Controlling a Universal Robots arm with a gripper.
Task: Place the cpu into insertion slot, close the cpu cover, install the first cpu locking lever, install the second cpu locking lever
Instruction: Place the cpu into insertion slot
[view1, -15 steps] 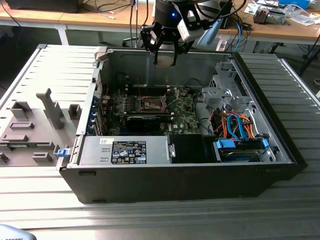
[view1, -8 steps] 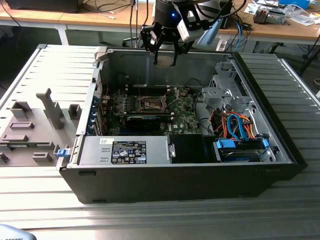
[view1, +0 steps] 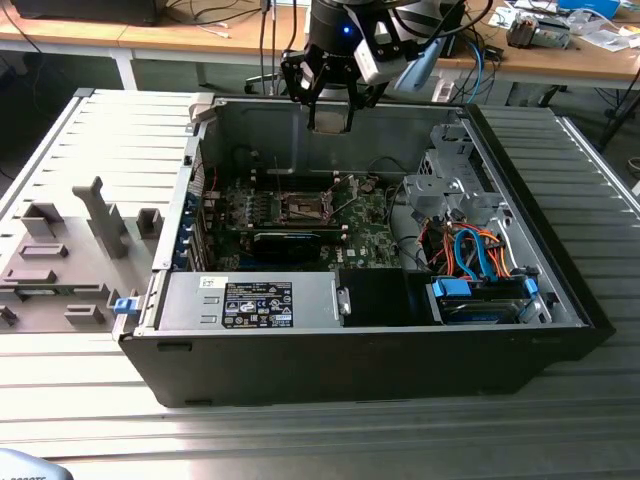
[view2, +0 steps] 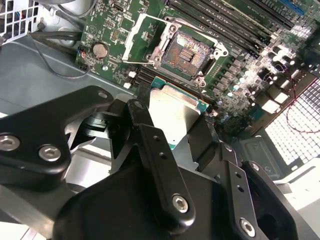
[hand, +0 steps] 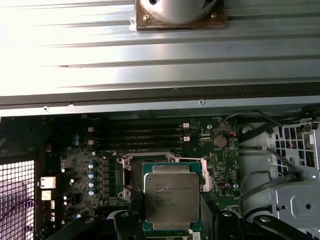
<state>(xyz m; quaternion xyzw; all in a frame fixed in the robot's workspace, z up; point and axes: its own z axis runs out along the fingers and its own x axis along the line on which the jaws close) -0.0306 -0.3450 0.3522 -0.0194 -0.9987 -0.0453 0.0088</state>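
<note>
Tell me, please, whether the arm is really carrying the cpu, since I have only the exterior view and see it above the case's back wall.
Observer: Yes. In the first wrist view the gripper has its jaws shut on the cpu, with the chip's silvery top facing the camera.
Operator: Thank you. Is the insertion slot free?
Observer: It is. The second wrist view shows the insertion slot empty, with its contacts bare.
Operator: And the cpu cover?
Observer: In that same view the cpu cover is swung open beside the slot, not lying over it.
</note>
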